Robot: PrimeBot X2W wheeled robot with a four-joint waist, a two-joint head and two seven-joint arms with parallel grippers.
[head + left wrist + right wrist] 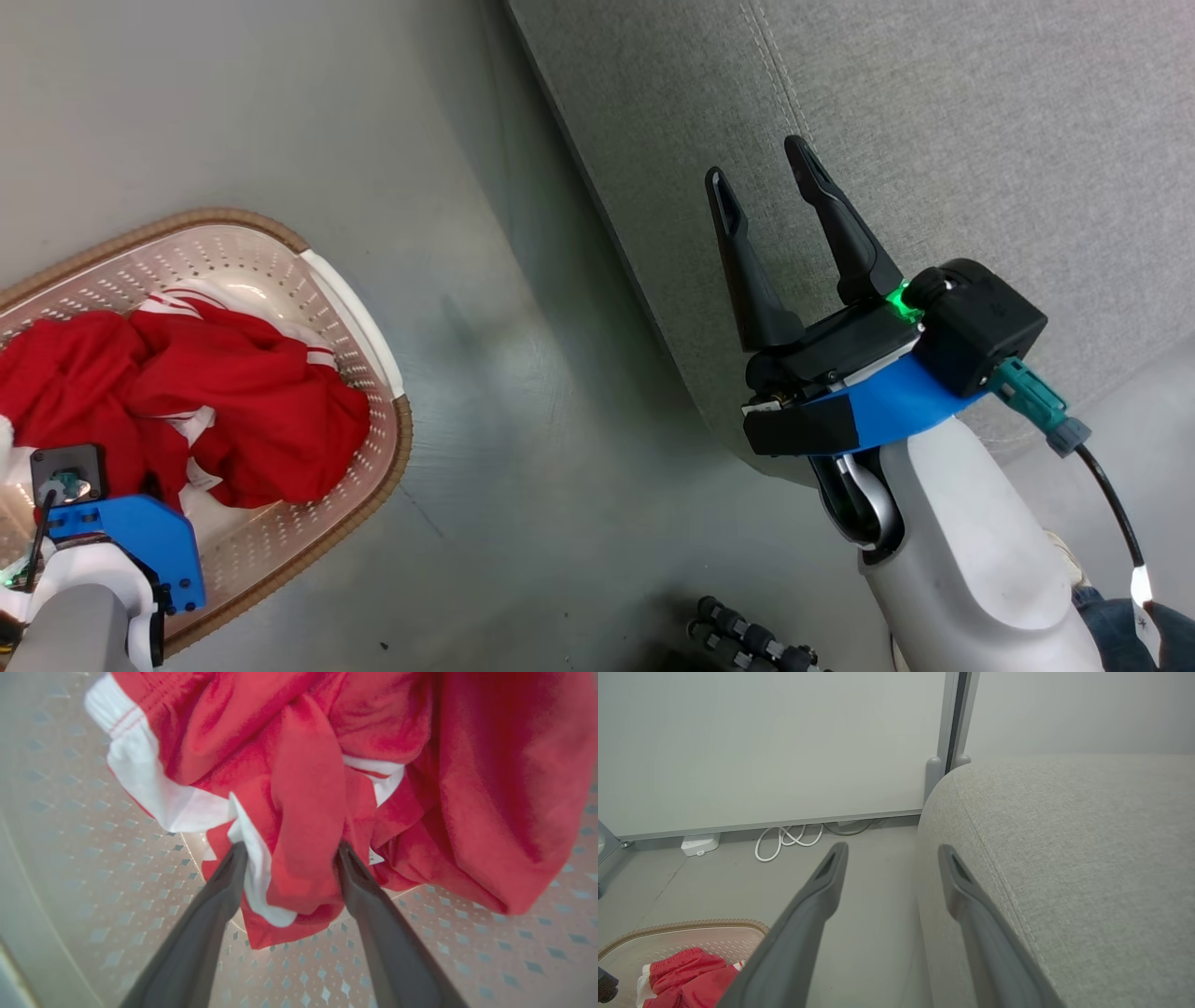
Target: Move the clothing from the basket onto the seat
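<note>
Smooth grey floor (523,420) runs between the basket (403,439) and the sofa (980,140), and there's a white cable (784,840) looped by the wall. The clothing (224,392) is crumpled soft red with white trim, piled in the perforated cream basket with its brown woven-look rim. My left claw (292,847) points into it, spread, fingers either side of a fold. My right claw (758,161) hangs spread over the sofa's stitched grey edge.

Coiled white cable (787,837), small white box (700,843)

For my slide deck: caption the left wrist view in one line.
Open left gripper straddles a fold of crumpled red-and-white fabric clothing inside the perforated cream plastic basket.
</note>
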